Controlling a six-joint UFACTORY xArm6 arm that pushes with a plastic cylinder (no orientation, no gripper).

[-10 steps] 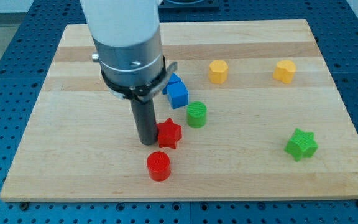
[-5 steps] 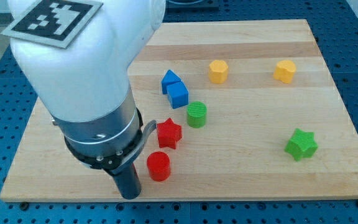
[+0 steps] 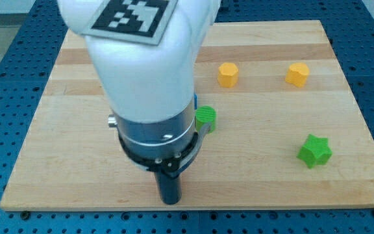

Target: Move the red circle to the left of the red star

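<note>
Working blind here: the arm is hiding both the red circle and the red star, so I cannot tell where either is lying. My tip is sitting below and left of the green circle, near the board's bottom edge, holding nothing, being a bare rod. I am judging short, slow nudges leftward safest. A black-and-white marker is showing; no writing is readable.

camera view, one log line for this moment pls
tip near board's bottom edge | red circle, red star: hidden by arm | visible: green circle, green star, two yellow blocks
</note>
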